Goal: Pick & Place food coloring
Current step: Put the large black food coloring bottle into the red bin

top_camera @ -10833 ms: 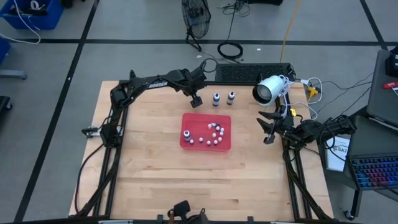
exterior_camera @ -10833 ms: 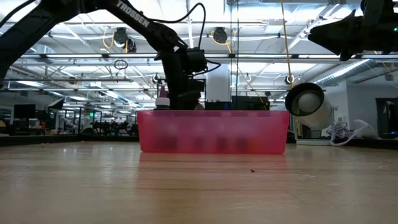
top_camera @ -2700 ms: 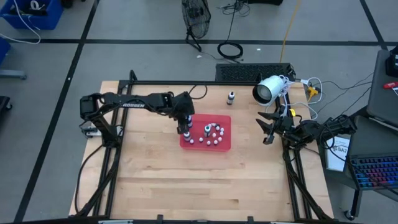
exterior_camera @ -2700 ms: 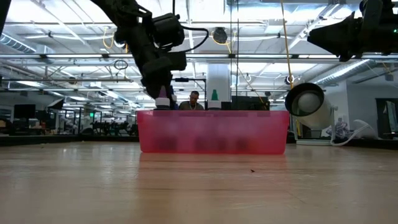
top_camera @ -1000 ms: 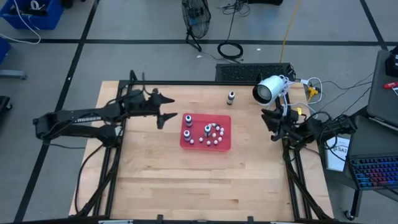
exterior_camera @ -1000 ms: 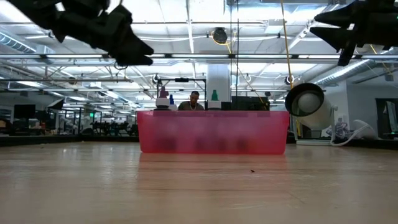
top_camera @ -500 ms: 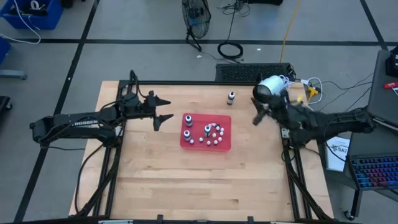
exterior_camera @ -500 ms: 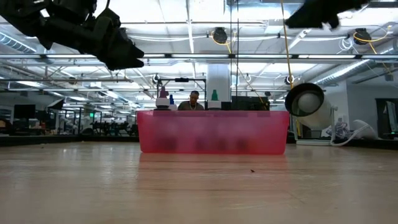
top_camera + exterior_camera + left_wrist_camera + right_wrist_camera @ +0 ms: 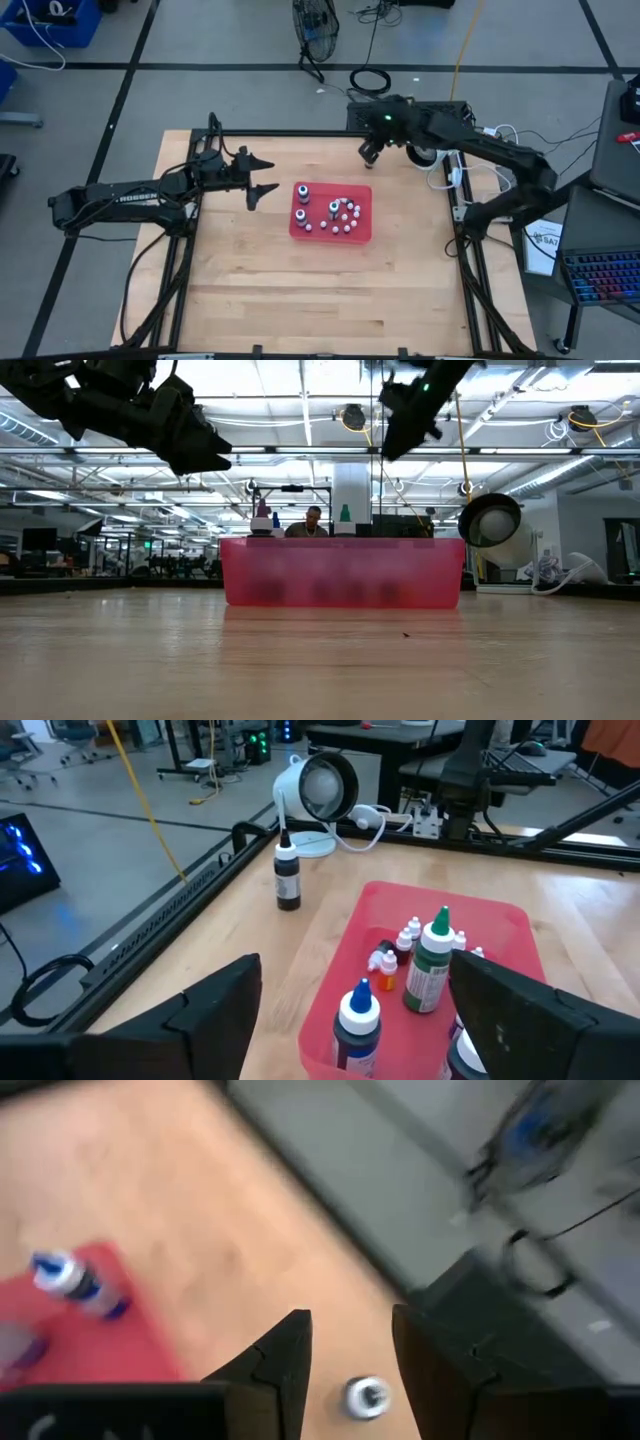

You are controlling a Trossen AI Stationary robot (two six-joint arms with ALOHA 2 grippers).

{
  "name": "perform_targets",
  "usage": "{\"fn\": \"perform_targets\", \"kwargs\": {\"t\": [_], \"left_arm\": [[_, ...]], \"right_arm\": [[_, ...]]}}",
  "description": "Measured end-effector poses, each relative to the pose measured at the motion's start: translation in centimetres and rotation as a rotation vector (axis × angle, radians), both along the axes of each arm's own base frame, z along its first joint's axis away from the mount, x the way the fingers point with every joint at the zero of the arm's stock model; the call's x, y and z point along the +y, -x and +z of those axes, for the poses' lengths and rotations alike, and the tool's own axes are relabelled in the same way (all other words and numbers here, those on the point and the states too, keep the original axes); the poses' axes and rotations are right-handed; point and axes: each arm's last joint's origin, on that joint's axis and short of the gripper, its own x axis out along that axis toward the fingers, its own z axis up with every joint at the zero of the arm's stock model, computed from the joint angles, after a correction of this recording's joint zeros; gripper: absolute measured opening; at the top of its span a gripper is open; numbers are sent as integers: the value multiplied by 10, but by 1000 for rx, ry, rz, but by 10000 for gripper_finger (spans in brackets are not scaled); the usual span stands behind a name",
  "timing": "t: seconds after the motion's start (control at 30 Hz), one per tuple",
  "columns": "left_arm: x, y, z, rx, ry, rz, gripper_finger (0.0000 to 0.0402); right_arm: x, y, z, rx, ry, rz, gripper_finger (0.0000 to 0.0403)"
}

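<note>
- Left gripper [image 9: 262, 176] is held near the desk's left edge, fingers apart, nothing carried
- Blue-topped bottle [image 9: 301, 190] and green-topped bottle [image 9: 333, 209] are found standing in the red tray [image 9: 361, 233]
- One bottle [image 9: 287, 878] is left on the desk's far edge; right gripper [image 9: 368, 152] is hung above it, fingers narrowly apart, empty

You get even, bright overhead light across the table [image 9: 300, 290], soft faint shadows, ceiling strip lights [image 9: 300, 380] glaring in your low view, the red tray [image 9: 340, 570] there soft and hazy, your right wrist view smeared with motion blur.
</note>
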Motion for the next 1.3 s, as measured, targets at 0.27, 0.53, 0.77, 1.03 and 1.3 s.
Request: {"fn": "perform_targets", "kwargs": {"t": [0.27, 0.53, 0.77, 1.03, 1.3], "left_arm": [[0, 0, 0, 0, 0, 0, 313], [0, 0, 0, 0, 0, 0, 311], [1, -2, 27, -216, -215, 0, 306], [1, -1, 39, -350, -226, 9, 305], [4, 8, 31, -244, -141, 81, 306]], "right_arm": [[-45, -1, -57, 221, -206, -133, 154], [-62, -7, -90, 282, -338, -180, 246], [-66, -15, -107, 300, -386, -179, 280], [-69, -19, -117, 321, -391, -169, 276], [-69, -19, -117, 317, -391, -172, 278]]}}
